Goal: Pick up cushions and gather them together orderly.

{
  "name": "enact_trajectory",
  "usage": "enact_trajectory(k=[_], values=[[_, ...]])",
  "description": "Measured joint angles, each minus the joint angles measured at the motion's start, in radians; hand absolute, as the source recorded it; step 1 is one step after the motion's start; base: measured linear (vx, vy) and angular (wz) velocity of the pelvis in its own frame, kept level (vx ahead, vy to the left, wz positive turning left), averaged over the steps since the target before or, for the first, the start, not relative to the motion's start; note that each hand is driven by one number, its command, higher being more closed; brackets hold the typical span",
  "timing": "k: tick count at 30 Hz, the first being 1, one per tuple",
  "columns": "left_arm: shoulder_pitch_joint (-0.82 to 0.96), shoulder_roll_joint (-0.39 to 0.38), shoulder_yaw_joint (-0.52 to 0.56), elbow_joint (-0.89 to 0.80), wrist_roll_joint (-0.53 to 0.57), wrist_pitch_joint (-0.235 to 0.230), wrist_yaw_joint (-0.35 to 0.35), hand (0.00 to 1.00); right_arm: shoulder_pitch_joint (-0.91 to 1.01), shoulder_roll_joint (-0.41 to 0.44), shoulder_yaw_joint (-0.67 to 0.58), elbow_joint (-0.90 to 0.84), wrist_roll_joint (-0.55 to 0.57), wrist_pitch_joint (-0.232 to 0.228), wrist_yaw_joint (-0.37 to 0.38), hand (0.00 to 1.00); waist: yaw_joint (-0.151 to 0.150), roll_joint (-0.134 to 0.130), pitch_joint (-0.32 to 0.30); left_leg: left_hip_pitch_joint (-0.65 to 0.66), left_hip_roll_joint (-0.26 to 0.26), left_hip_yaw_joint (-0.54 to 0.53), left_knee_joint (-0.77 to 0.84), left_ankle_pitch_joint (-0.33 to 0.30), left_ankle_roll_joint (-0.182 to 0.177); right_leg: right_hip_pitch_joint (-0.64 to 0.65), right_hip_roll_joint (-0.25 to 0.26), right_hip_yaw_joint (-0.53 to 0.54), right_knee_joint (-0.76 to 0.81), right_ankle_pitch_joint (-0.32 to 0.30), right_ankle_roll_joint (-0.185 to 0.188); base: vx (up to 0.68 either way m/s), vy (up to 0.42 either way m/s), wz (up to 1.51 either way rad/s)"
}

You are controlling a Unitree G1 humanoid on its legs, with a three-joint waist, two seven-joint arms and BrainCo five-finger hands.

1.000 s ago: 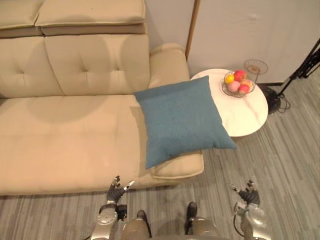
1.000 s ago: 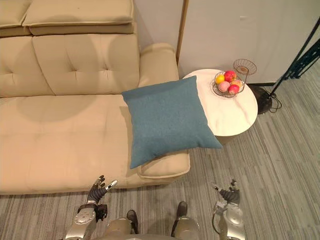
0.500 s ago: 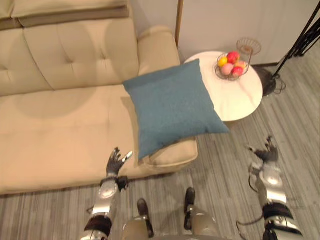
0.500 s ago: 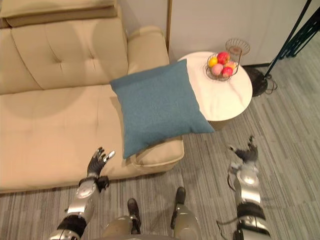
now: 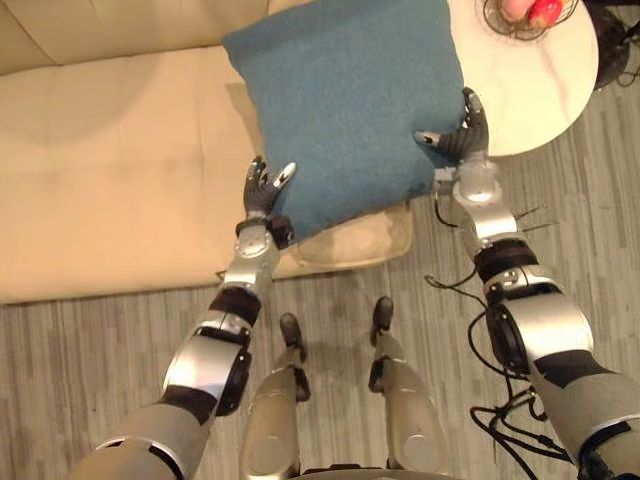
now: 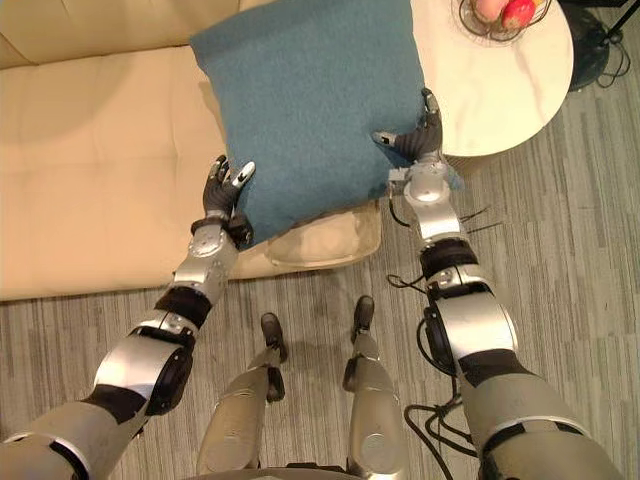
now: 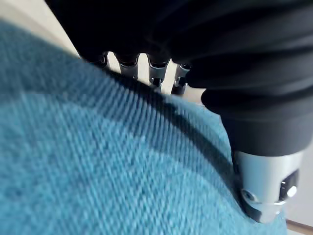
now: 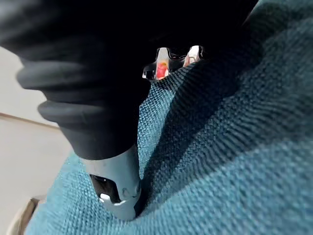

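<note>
A square blue cushion [image 5: 350, 100] lies tilted over the beige sofa's armrest [image 5: 352, 240], its right corner hanging towards the round table. My left hand [image 5: 264, 188] is at the cushion's lower left edge, fingers spread and straight, thumb resting on the fabric. My right hand [image 5: 462, 134] is at the cushion's right edge, fingers pointing up and thumb stretched onto the cloth. In the left wrist view the cushion [image 7: 98, 161] lies between the fingers [image 7: 128, 66] and the thumb. In the right wrist view the cushion [image 8: 234, 147] sits close against the palm.
The beige sofa seat [image 5: 110, 170] stretches to the left of the cushion. A round white side table [image 5: 535, 85] stands to the right with a wire fruit basket [image 5: 525, 12] on it. Grey plank floor [image 5: 100, 340] runs along the sofa's front.
The camera has tipped down and come closer. Both arms have reached forward from in front of the sofa, and the hands now touch the cushion's left and right edges.
</note>
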Motion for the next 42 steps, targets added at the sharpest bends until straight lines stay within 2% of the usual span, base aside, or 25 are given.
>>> enact_trajectory(k=[8, 12, 19, 23, 25, 27, 30, 32, 34, 36, 37, 38, 39, 40, 41, 42], values=[[-0.015, 0.051, -0.010, -0.059, -0.022, -0.001, 0.020, 1.00, -0.012, -0.036, 0.125, -0.069, -0.037, 0.001, 0.004, 1.00, -0.014, 0.018, 0.028, -0.004, 0.006, 0.003, -0.001, 0.001, -0.002, -0.008, 0.010, 0.014, -0.004, 0.001, -0.001, 0.01, -0.006, -0.03], [0.019, 0.086, -0.022, -0.220, -0.019, 0.000, 0.034, 1.00, 0.095, -0.058, 0.132, -0.253, -0.035, -0.013, 0.004, 1.00, -0.012, 0.017, 0.028, 0.015, 0.008, 0.012, -0.018, 0.001, -0.002, -0.001, 0.018, 0.033, -0.015, 0.004, -0.006, 0.05, -0.014, -0.12], [0.309, 0.104, -0.073, -0.611, 0.035, -0.011, 0.046, 1.00, 0.486, -0.050, 0.130, -0.627, -0.024, -0.029, 0.004, 1.00, -0.017, 0.017, 0.025, 0.105, 0.009, 0.006, -0.037, -0.018, -0.020, 0.098, 0.025, 0.044, -0.057, 0.002, -0.003, 0.08, 0.003, -0.04], [0.584, 0.101, -0.091, -0.820, 0.083, -0.018, 0.051, 1.00, 0.731, 0.008, 0.134, -0.857, -0.023, -0.030, 0.009, 1.00, -0.014, 0.017, 0.021, 0.170, 0.017, -0.002, -0.036, -0.032, -0.029, 0.178, 0.034, 0.038, -0.079, -0.005, 0.005, 0.05, -0.016, 0.03], [0.713, 0.084, -0.098, -0.883, 0.088, -0.020, 0.047, 1.00, 0.838, 0.032, 0.145, -0.935, -0.024, -0.039, 0.024, 1.00, -0.012, 0.018, -0.019, 0.189, 0.020, -0.009, -0.041, -0.039, -0.028, 0.205, 0.036, 0.033, -0.087, -0.016, 0.015, 0.04, -0.014, 0.10], [0.878, 0.058, -0.099, -0.959, 0.091, -0.020, 0.036, 1.00, 0.949, 0.059, 0.165, -0.991, -0.024, -0.050, 0.059, 1.00, -0.007, 0.017, -0.101, 0.205, 0.021, -0.010, -0.061, -0.039, -0.028, 0.213, 0.039, 0.031, -0.087, -0.026, 0.016, 0.07, -0.009, 0.04], [1.054, 0.035, -0.098, -1.060, 0.091, -0.021, 0.017, 1.00, 1.077, 0.080, 0.187, -1.073, -0.014, -0.071, 0.101, 1.00, 0.017, 0.015, -0.161, 0.268, 0.021, 0.007, -0.079, -0.042, -0.032, 0.257, 0.041, 0.044, -0.087, -0.033, 0.023, 0.05, 0.006, -0.12], [1.134, 0.034, -0.086, -1.117, 0.091, -0.039, 0.016, 1.00, 1.110, 0.096, 0.210, -1.108, -0.013, -0.081, 0.116, 1.00, 0.037, 0.008, -0.197, 0.299, 0.017, 0.040, -0.091, -0.043, -0.031, 0.263, 0.041, 0.076, -0.084, -0.032, 0.024, 0.00, 0.020, -0.41], [1.178, 0.032, -0.082, -1.157, 0.091, -0.059, 0.016, 1.00, 1.116, 0.096, 0.228, -1.125, -0.001, -0.103, 0.121, 1.00, 0.047, 0.005, -0.205, 0.317, 0.014, 0.063, -0.085, -0.053, -0.029, 0.262, 0.039, 0.103, -0.065, -0.035, 0.030, -0.05, 0.029, -0.36], [1.179, 0.030, -0.082, -1.165, 0.102, -0.069, 0.015, 1.00, 1.114, 0.096, 0.230, -1.125, 0.012, -0.114, 0.121, 1.00, 0.047, 0.003, -0.207, 0.294, 0.013, 0.063, -0.031, -0.079, -0.021, 0.236, 0.028, 0.117, 0.004, -0.052, 0.056, -0.12, 0.053, -0.07], [1.169, 0.029, -0.082, -1.162, 0.106, -0.069, 0.012, 1.00, 1.112, 0.091, 0.230, -1.124, 0.012, -0.116, 0.121, 1.00, 0.042, 0.010, -0.212, 0.255, 0.026, 0.055, 0.025, -0.091, 0.004, 0.213, 0.030, 0.132, 0.031, -0.022, 0.112, -0.13, 0.050, 0.01], [1.162, 0.031, -0.082, -1.161, 0.113, -0.069, 0.010, 1.00, 1.111, 0.090, 0.228, -1.124, 0.012, -0.116, 0.121, 1.00, 0.040, 0.016, -0.212, 0.234, 0.047, 0.046, 0.047, -0.101, 0.016, 0.196, 0.036, 0.150, 0.087, -0.059, 0.142, -0.11, 0.018, 0.21], [1.147, 0.033, -0.082, -1.150, 0.118, -0.069, 0.004, 1.00, 1.114, 0.091, 0.226, -1.123, 0.012, -0.117, 0.120, 1.00, 0.030, 0.018, -0.211, 0.215, 0.051, 0.025, 0.069, -0.100, 0.017, 0.170, 0.032, 0.165, 0.207, -0.133, 0.116, -0.08, -0.022, 1.09], [1.116, 0.033, -0.083, -1.113, 0.132, -0.065, -0.008, 1.00, 1.133, 0.091, 0.220, -1.111, 0.012, -0.119, 0.119, 1.00, 0.011, 0.011, -0.213, 0.195, 0.038, -0.060, 0.105, -0.089, 0.015, 0.161, 0.024, 0.180, 0.467, -0.288, 0.082, -0.04, -0.047, 1.36], [1.116, 0.035, -0.083, -1.108, 0.133, -0.064, -0.008, 1.00, 1.136, 0.092, 0.220, -1.103, 0.012, -0.121, 0.119, 1.00, 0.013, 0.003, -0.216, 0.192, 0.028, -0.087, 0.108, -0.081, 0.013, 0.176, 0.023, 0.186, 0.509, -0.324, 0.096, -0.05, -0.101, 1.74], [1.118, 0.038, -0.083, -1.105, 0.133, -0.063, -0.008, 1.00, 1.136, 0.092, 0.220, -1.089, 0.011, -0.129, 0.119, 1.00, 0.020, -0.004, -0.220, 0.173, 0.010, -0.139, 0.112, -0.061, 0.013, 0.207, 0.022, 0.201, 0.515, -0.373, 0.088, -0.04, -0.128, 1.13]])
